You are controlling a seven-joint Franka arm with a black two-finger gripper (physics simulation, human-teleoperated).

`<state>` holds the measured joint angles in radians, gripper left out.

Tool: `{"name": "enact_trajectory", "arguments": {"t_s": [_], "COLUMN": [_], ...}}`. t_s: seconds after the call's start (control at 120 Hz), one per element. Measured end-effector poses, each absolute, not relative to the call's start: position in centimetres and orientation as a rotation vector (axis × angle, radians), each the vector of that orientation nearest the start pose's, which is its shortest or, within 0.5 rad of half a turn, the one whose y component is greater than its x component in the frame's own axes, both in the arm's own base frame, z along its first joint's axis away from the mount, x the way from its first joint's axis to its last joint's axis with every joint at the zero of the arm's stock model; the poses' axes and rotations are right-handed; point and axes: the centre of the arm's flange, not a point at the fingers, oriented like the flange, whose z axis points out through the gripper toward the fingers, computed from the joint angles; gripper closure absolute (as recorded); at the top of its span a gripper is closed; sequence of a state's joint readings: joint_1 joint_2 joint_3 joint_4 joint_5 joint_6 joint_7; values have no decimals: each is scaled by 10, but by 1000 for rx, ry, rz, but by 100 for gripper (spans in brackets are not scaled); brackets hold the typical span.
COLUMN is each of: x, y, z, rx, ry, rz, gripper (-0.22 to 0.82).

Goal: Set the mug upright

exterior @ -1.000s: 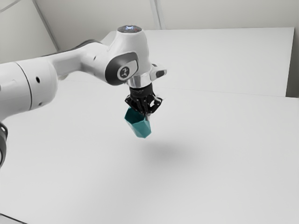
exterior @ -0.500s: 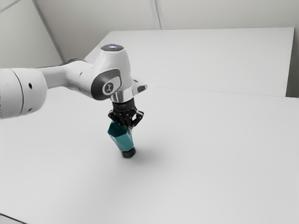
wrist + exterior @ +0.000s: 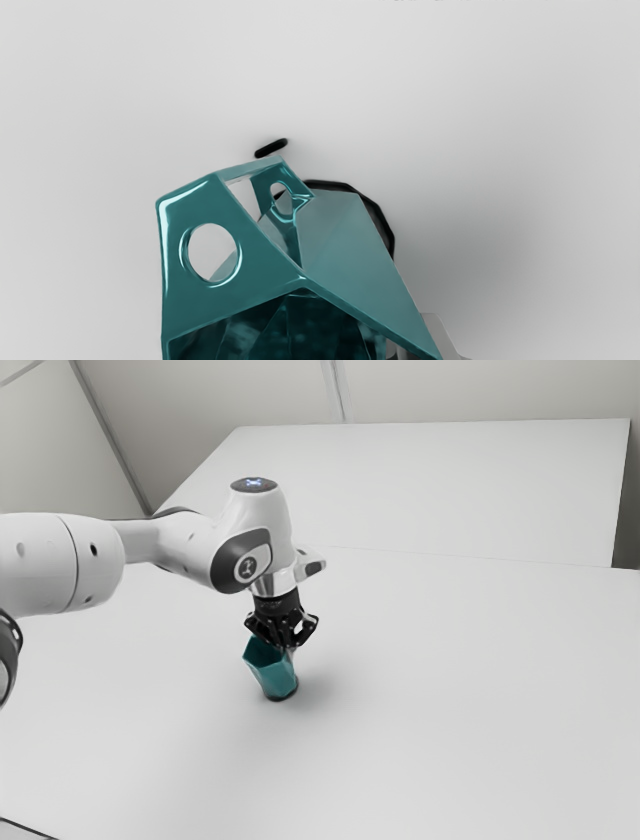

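Note:
The gripper (image 3: 288, 648) points down at the rim of the teal faceted mug (image 3: 275, 675), on the side toward the exterior view's right. The mug leans a little, with its open top tipped toward the exterior view's left and its dark base low over the table; whether the base touches is unclear. In the wrist view the gripper (image 3: 416, 351) is shut on the wall of the mug (image 3: 345, 235), partly hidden by it. The mug's handle, with round holes, points away from the fingers.
A pale table (image 3: 450, 700) extends around the mug, with a raised white panel or wall behind. A small black oblong mark (image 3: 271, 148) lies beyond the handle in the wrist view. A dark-edged corner shows at the exterior view's lower left.
My hand has come down with the mug held, first toward the exterior view's left, then slightly back to its right. The mug now looks less tilted and lower.

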<state>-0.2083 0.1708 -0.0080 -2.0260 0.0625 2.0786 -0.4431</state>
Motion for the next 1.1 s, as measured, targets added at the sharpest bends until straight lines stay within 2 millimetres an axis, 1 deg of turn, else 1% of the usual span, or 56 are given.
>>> {"name": "enact_trajectory", "arguments": {"t_s": [0.142,0.2,0.283,0.383,0.492,0.542,0.625,0.708,0.933,1.008,1.1], "x": [556,556,555,551,545,542,542,548,561,566,570], "y": [-124,-125,-124,-123,-121,-121,-124,-128,-134,-131,-119], "z": [359,364,379,401,421,434,452,475,517,535,550], "rx": [-3048,-3052,-3059,-3065,-3068,-3071,-3078,-3086,-3094,-3090,-3078], "ry": [-286,-285,-286,-288,-288,-286,-280,-263,-160,-130,-111], "rz": [142,133,105,77,55,39,10,-41,-122,-151,-162], "gripper": [46,35,23,15,9,7,5,3,1,1,1]}}
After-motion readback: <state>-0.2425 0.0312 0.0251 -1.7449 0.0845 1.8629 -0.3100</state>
